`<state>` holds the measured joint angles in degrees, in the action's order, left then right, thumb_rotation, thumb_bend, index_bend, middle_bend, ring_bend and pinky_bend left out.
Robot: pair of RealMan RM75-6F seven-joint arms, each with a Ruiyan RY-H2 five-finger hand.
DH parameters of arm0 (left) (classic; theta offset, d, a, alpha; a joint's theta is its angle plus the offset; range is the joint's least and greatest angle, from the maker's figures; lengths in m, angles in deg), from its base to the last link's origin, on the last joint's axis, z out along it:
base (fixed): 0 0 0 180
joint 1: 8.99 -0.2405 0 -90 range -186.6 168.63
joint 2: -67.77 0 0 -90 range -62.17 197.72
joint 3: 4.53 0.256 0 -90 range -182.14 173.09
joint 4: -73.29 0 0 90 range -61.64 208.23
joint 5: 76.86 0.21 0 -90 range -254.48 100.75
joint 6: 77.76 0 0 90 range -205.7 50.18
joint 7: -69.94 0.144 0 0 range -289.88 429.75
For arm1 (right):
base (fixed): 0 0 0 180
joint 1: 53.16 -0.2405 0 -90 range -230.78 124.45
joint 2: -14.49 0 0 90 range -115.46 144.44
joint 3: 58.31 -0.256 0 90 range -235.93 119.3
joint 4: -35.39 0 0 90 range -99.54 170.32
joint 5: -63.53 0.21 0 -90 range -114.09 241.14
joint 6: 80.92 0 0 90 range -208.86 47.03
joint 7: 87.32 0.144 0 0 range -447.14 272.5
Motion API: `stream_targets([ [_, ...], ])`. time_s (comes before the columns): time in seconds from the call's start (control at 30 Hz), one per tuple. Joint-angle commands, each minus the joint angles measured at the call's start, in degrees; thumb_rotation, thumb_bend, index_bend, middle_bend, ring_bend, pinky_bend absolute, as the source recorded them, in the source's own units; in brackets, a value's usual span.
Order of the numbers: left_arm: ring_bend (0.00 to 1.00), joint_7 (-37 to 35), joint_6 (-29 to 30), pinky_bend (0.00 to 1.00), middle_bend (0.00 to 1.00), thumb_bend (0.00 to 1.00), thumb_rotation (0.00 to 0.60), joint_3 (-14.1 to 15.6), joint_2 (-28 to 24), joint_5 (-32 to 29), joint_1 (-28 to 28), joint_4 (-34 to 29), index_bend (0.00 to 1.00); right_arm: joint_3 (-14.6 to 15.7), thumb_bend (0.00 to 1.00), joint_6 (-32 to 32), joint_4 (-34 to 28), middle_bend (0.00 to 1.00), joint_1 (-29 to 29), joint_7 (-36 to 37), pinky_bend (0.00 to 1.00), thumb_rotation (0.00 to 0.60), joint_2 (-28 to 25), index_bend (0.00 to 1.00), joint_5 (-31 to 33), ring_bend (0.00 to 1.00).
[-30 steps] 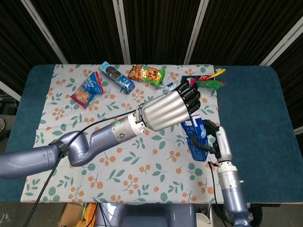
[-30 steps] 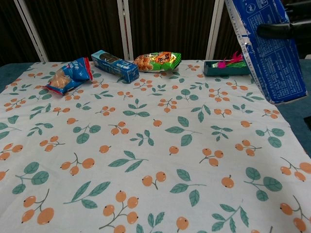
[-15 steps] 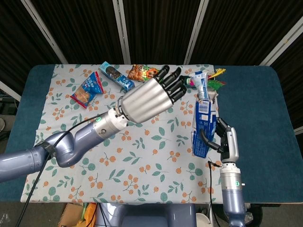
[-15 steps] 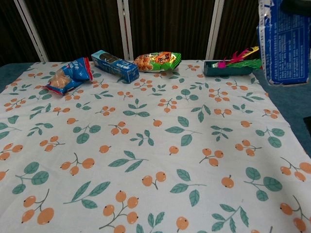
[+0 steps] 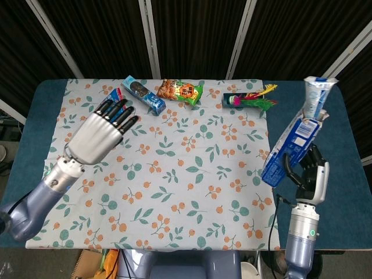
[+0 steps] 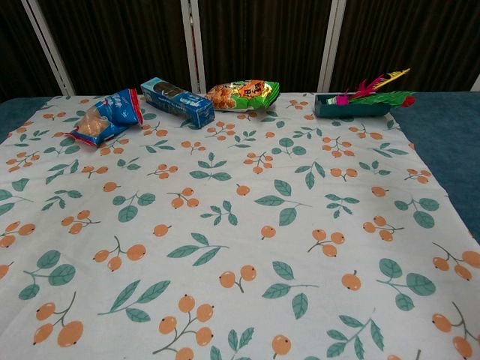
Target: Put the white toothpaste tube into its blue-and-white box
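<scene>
In the head view my right hand grips the blue-and-white box and holds it tilted above the table's right side. The white toothpaste tube sticks out of the box's upper open end, crimped end up. My left hand hovers over the left of the cloth, fingers stretched out and apart, holding nothing. The chest view shows neither hand, box nor tube.
Along the far edge of the flowered cloth lie a blue snack bag, a blue biscuit box, an orange-green snack bag and a dark tray with coloured feathers. Blue table surface shows at the right.
My left hand has let go of the tube and swung far left across the cloth. My right hand has carried the box, tube inside, rightward and tipped it more upright, out of the chest view.
</scene>
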<state>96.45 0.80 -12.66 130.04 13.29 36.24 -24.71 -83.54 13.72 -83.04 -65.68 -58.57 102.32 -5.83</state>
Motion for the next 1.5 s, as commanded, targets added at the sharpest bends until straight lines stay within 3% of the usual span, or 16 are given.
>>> stream_targets([
  [0.03,0.23,-6.2,5.9,0.33,0.29,0.08,0.600,5.8,0.4,-2.8,-9.3,1.6,0.32,1.9,0.37,4.4,2.4,0.60,1.9,0.6,0.55,0.600,2.3,0.57,-6.3,0.57],
  [0.2,0.23,-12.0,8.2,0.33,0.28,0.08,0.600,9.5,2.9,-7.0,-17.1,5.0,0.31,4.5,0.37,8.7,7.6,0.60,2.4,0.0,0.55,0.600,6.1,0.57,-13.3,0.57],
  [0.37,0.23,-16.9,10.4,0.31,0.29,0.08,0.600,12.6,5.8,-7.0,-23.1,9.3,0.31,3.4,0.37,10.8,9.9,0.60,2.5,0.7,0.55,0.600,9.8,0.57,-13.0,0.56],
  [0.53,0.23,-19.8,10.9,0.31,0.28,0.08,0.600,13.7,9.2,-8.0,-27.1,14.7,0.31,1.3,0.37,11.3,10.9,0.60,1.5,0.1,0.55,0.600,11.8,0.53,-13.0,0.53],
  [0.67,0.23,-22.5,10.2,0.31,0.28,0.08,0.600,13.4,9.7,-8.6,-28.4,16.3,0.30,1.5,0.37,11.2,12.2,0.55,1.0,-0.5,0.53,0.600,12.3,0.43,-14.8,0.45],
  [0.73,0.23,-23.1,10.0,0.31,0.28,0.08,0.600,13.0,9.8,-9.0,-28.7,16.1,0.29,1.9,0.37,11.0,12.5,0.49,0.9,-0.6,0.47,0.600,12.3,0.35,-15.0,0.39],
  [1.0,0.23,-24.2,8.3,0.31,0.28,0.08,0.600,11.4,9.6,-9.0,-29.3,15.7,0.29,3.6,0.37,9.0,13.4,0.40,0.6,-2.4,0.41,0.600,12.7,0.26,-15.1,0.31],
  [1.13,0.23,-24.3,7.9,0.31,0.28,0.08,0.600,11.0,9.6,-8.5,-29.6,15.6,0.29,3.2,0.40,8.5,12.5,0.53,0.8,-3.1,0.51,0.600,12.7,0.46,-14.1,0.50],
  [1.27,0.23,-24.2,7.8,0.31,0.28,0.08,0.600,10.5,9.6,-8.0,-29.9,15.5,0.29,3.0,0.45,8.2,12.4,0.63,0.9,-4.1,0.57,0.600,12.1,0.57,-14.0,0.60],
  [1.5,0.23,-24.0,6.9,0.31,0.28,0.08,0.600,9.9,9.6,-7.4,-30.3,15.2,0.30,4.2,0.46,6.3,11.7,0.65,1.8,-5.8,0.58,0.600,9.4,0.60,-13.7,0.62],
])
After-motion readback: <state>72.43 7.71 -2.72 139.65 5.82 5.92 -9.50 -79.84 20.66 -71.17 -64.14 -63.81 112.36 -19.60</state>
